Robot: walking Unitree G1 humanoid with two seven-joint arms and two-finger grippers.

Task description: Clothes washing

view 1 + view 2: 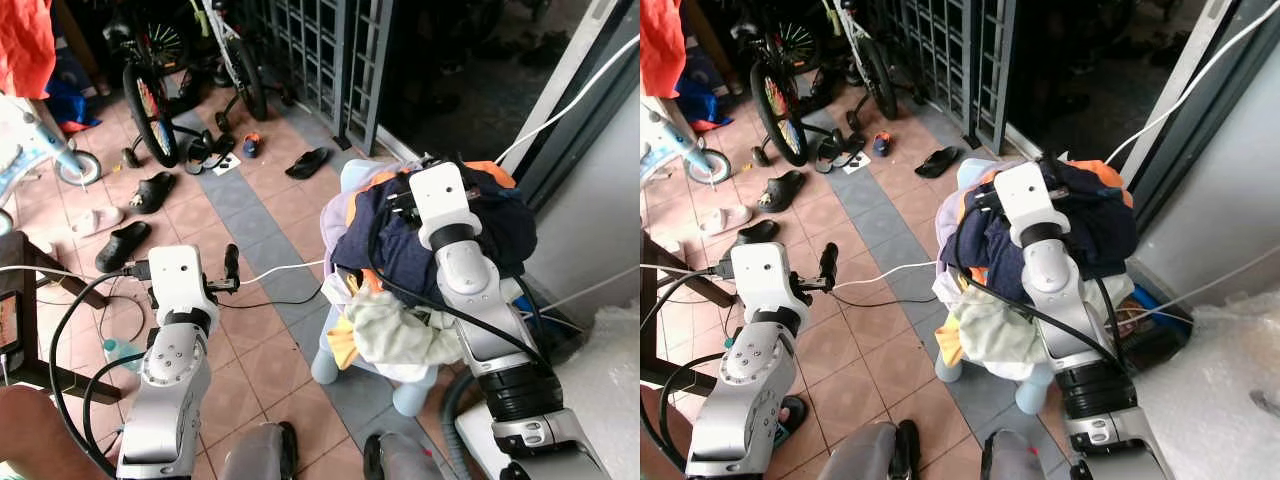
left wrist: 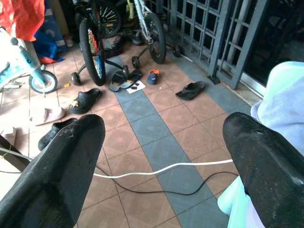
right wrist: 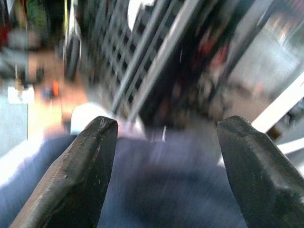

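- Right wrist view looks along the right hand [image 3: 161, 156], its two black fingers spread wide with a dark navy garment [image 3: 166, 190] lying between and below them; that picture is blurred, so whether the tips touch the cloth cannot be told.
- From the head cameras, the laundry pile [image 1: 420, 250] is heaped on a pale blue plastic chair [image 1: 345, 180] beside the doorway: navy cloth on top, an orange piece at the back, a pale green piece [image 1: 395, 330] drooping off the front edge.
- The right arm reaches over the top of the heap, hand held nearly level over the navy cloth.
- The left hand [image 1: 232, 265] hangs off to the side over the tiled floor [image 1: 260, 330], fingers spread and holding nothing, near a white cable [image 1: 290, 268] and a black one.
- To do this grab well, I would sink the fingers into a thick fold of the navy piece before closing, rather than pinching a thin edge.
- Lifting straight up seems wise, since the drooping green piece could be dragged off onto the floor.
- The left hand could steady the pile if it shifts.
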